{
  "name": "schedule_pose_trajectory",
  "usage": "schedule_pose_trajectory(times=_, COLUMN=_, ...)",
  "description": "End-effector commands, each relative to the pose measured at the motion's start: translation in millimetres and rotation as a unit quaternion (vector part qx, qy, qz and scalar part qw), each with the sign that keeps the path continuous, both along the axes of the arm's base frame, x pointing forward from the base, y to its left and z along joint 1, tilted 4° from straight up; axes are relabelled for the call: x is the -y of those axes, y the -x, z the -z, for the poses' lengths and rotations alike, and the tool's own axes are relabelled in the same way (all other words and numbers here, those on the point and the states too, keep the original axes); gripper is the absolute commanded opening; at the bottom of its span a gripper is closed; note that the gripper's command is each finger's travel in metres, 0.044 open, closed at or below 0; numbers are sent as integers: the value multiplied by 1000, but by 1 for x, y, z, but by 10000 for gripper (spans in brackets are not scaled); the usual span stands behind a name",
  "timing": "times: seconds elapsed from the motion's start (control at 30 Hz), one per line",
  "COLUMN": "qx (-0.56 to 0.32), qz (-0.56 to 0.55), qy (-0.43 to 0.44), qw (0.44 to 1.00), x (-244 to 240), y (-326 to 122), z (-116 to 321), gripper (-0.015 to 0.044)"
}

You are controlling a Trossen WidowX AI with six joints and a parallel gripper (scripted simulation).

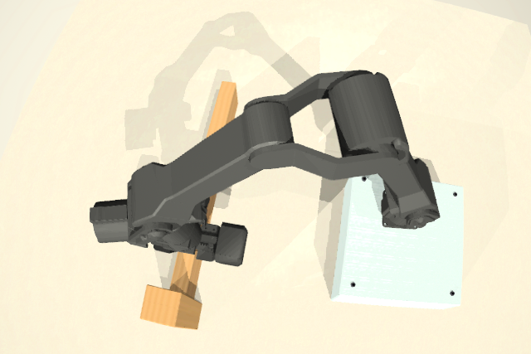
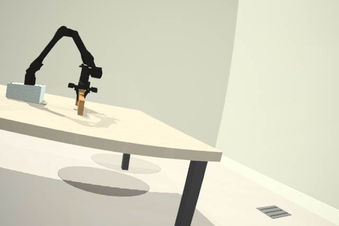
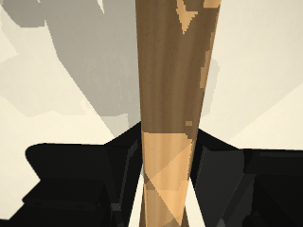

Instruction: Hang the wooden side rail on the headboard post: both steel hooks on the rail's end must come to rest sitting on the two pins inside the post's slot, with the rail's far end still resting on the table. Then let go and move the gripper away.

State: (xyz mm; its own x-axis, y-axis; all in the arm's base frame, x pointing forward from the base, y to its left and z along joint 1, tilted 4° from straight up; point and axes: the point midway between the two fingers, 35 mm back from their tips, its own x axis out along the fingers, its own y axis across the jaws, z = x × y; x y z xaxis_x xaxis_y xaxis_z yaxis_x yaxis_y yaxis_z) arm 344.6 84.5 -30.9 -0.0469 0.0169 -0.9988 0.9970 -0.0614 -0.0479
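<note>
Beneath the arm point(image 1: 206, 148) point(image 2: 49, 48): pale block point(image 1: 398, 259) point(image 2: 24, 92) (screw-dotted).

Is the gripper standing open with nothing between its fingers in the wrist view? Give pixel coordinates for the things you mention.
No, the wooden rail point(image 1: 221, 105) point(image 3: 172, 71) runs between the fingers, which are closed on it.

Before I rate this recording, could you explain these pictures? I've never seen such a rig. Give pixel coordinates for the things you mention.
This is one jointed robot arm point(image 1: 206, 152) point(image 2: 49, 47) mounted on a pale block point(image 1: 398, 264) point(image 2: 24, 92). The top picture looks down; the exterior one looks from the side, beyond the table's point(image 1: 85, 63) point(image 2: 164, 136) edge; the wrist one looks along the gripper point(image 1: 195, 240) point(image 2: 81, 96) point(image 3: 163, 122). The gripper is closed on the long wooden side rail point(image 1: 222, 105) point(image 2: 80, 108) point(image 3: 175, 71). By one end stands the chunky headboard post point(image 1: 160, 305). I can't see the hooks or pins, so whether they meet is unclear.
</note>
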Motion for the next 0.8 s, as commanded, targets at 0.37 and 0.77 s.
schedule_pose_trajectory(times=0.37, qx=0, qz=0, qy=0, qw=1000, x=0, y=0, z=0, gripper=315)
schedule_pose_trajectory(times=0.77, qx=3, qz=-1, qy=-2, qw=1000, x=1, y=-2, z=-40, gripper=440)
